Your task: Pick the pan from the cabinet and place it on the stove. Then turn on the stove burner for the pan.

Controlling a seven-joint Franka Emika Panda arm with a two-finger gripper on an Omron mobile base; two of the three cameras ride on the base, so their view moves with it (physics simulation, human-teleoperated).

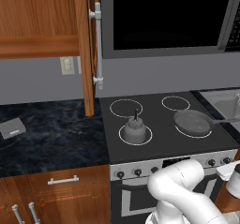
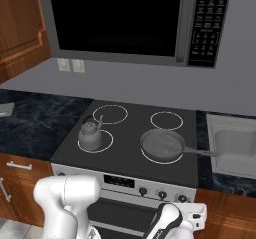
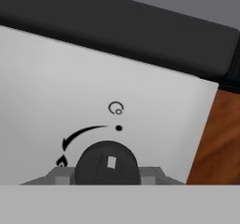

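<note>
Pincer point(image 3: 107, 177) tips straddle a black knob point(image 3: 107, 166) on the stove's silver front panel point(image 3: 70, 96), set to twist it along the curved arrow toward the flame mark; whether they already pinch it I cannot tell. That fits the pan point(image 2: 162, 145) resting on the front right stove burner point(image 2: 150, 157), handle toward the sink point(image 2: 235, 144). A kettle point(image 2: 90, 136) occupies the front left ring.

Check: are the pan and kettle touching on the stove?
Apart. Right base view shows bare black stove glass between kettle and pan, each on its own ring.
</note>
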